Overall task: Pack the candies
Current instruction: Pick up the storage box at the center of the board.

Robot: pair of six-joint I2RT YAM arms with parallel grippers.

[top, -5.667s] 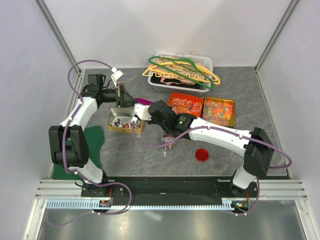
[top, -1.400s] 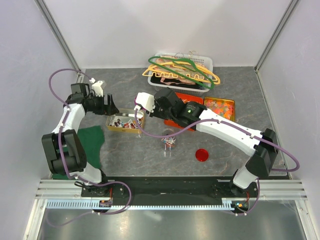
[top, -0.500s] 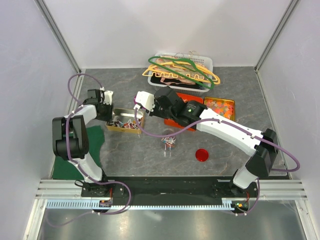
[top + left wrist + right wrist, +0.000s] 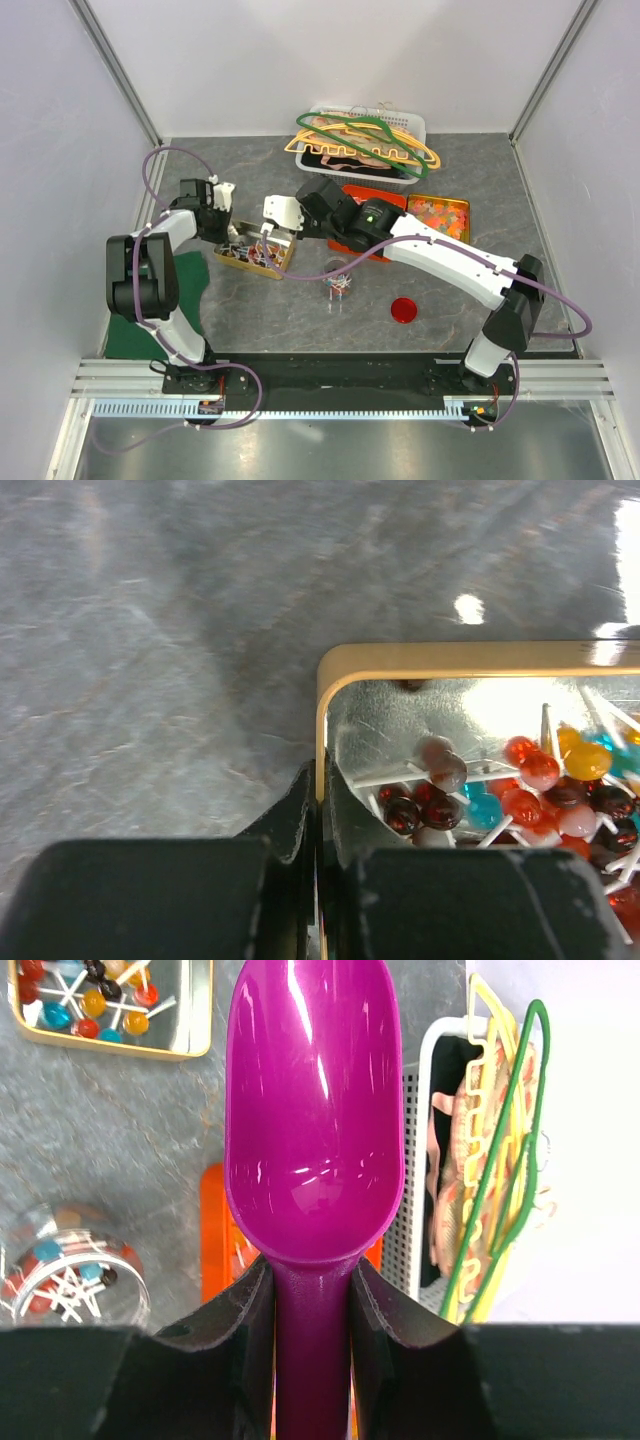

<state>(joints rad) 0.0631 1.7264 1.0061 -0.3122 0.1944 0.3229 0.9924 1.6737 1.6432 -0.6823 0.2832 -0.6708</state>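
Gold tin [image 4: 452, 658] and jar [image 4: 138, 1285] hold candies [image 4: 530, 780].

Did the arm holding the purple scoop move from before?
Yes. The right tool with the purple scoop rose a little, with hardly any move sideways.

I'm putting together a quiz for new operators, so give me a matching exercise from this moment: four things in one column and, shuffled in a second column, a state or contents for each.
Column one:
1. left gripper
2. right gripper
3. glass jar
4. white basket

Column two:
A. contains coat hangers
B. shut on the rim of the gold tin
C. has candies inside
D. shut on the handle of the magenta scoop

Pairs: 1-B, 2-D, 3-C, 4-A.
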